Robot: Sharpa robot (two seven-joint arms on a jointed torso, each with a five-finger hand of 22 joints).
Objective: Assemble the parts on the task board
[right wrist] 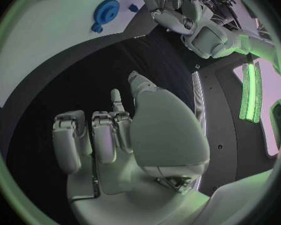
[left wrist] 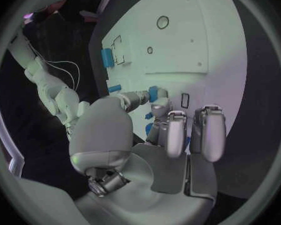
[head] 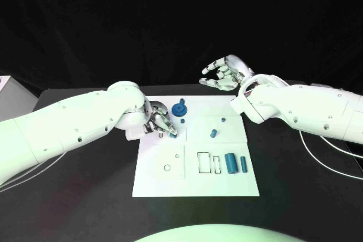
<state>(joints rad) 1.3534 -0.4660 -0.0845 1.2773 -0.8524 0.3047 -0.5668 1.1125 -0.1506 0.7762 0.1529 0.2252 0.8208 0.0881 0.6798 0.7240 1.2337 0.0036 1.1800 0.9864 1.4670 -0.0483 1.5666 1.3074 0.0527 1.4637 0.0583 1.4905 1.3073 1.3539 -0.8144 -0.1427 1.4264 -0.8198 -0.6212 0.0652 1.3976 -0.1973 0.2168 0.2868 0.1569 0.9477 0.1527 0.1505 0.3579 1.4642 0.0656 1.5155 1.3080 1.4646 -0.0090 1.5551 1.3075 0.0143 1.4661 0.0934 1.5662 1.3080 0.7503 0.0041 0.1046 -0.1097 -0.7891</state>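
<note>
**A:** Starting at the left. Position and state?

**B:** Left hand (head: 157, 121): set low over the 10 o'clock corner of the task board (head: 227, 184), fingers pointing down toward 5 o'clock. Touching, or all but touching, a small blue part (head: 172, 135) at the fingertips. Cannot tell whether pinched or merely brushed, with the fingers bunched too close around it.

**A:** Nearest neighbour?

**B:** Blue gear (head: 180, 109), just beside that hand at its 2 o'clock, flat on the board. Further right, a short blue peg (head: 214, 132), lying down with its long axis roughly 1 to 7 o'clock. Toward the board's 4 o'clock, two blue cylinders (head: 230, 163), side by side, long axes 12 to 6.

**A:** And the far right?

**B:** Right hand (head: 223, 75): raised beyond the board's far edge at about 1 o'clock, over black table. Fingers loosely bent and apart, holding nothing.

**A:** Deciding relation?

**B:** Judged as proximity. Small part directly under the left fingertips, well apart from the right hand, at its 7 o'clock. Left hand plainly the nearer, and best placed for the seating work in that corner. Risk judged: slipping of so small a piece from an unconfirmed grip.
</note>
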